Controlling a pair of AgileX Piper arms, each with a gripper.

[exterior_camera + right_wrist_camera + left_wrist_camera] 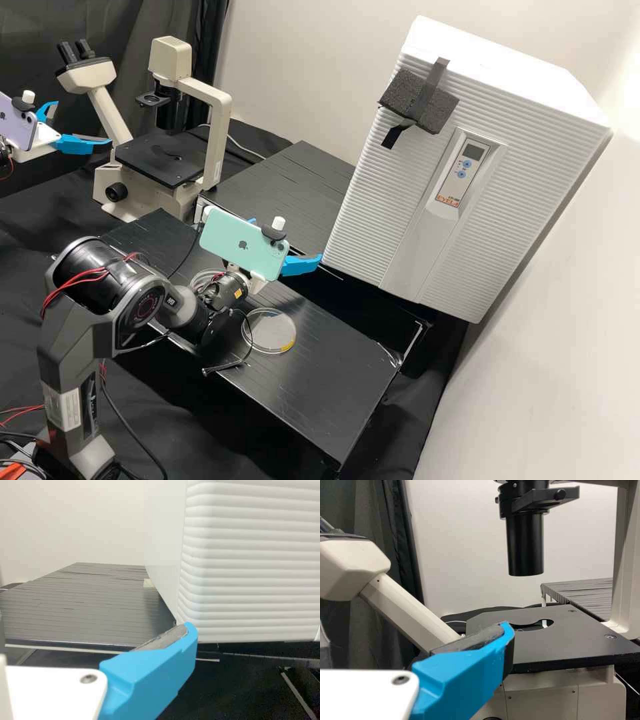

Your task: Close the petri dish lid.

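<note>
In the high view, a clear round petri dish [269,331] with a yellow mark lies on the black bench; two offset rims show, and I cannot tell how its lid sits. My right gripper [300,265] is above and behind the dish, its fingers apart on either side of the green phone. At the far left, my left gripper [83,123] stands open beside the microscope, away from the dish. One blue finger of the left gripper [462,680] shows in the left wrist view, and one of the right gripper [150,680] in the right wrist view, holding nothing.
A white ribbed incubator [460,173] stands at the right, close to the right gripper's fingertips. The microscope [160,160] is at the back left. A thin black cable [230,365] hangs from the right arm, in front of the dish. A clear rounded thing [201,277] is partly hidden behind the right arm.
</note>
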